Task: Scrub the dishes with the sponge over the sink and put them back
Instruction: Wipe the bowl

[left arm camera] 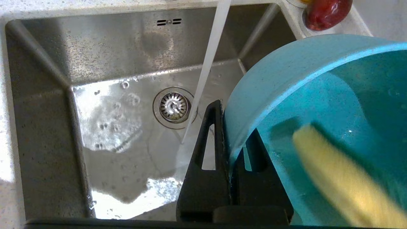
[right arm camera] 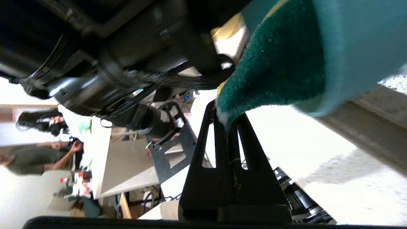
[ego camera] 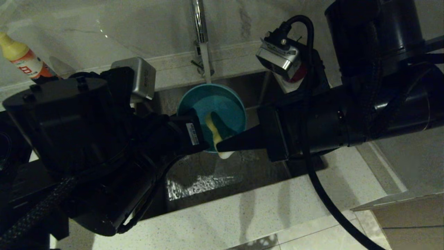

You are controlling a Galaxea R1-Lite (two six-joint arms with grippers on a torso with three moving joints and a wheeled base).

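Above the sink [ego camera: 208, 180], the light blue bowl [ego camera: 225, 104] hangs tilted, its opening facing my right arm. My left gripper [ego camera: 194, 121] is shut on its rim, with one finger outside the wall and one inside [left arm camera: 233, 127]. The bowl [left arm camera: 286, 70] fills the right part of the left wrist view. My right gripper [ego camera: 222, 146] is shut on the sponge [ego camera: 212, 130], which lies inside the bowl against its wall. The yellow foam of the sponge [left arm camera: 343, 178] shows in the left wrist view. In the right wrist view its green face [right arm camera: 279, 63] rises from the shut jaws [right arm camera: 227, 117].
Water [left arm camera: 210, 57] runs from the chrome tap [ego camera: 198, 21] down beside the bowl, near the drain strainer [left arm camera: 173, 106]. A bottle [ego camera: 24, 57] stands on the back left counter. A red fruit [left arm camera: 327, 12] sits on a white dish by the sink corner. A cardboard box [ego camera: 409, 215] is at front right.
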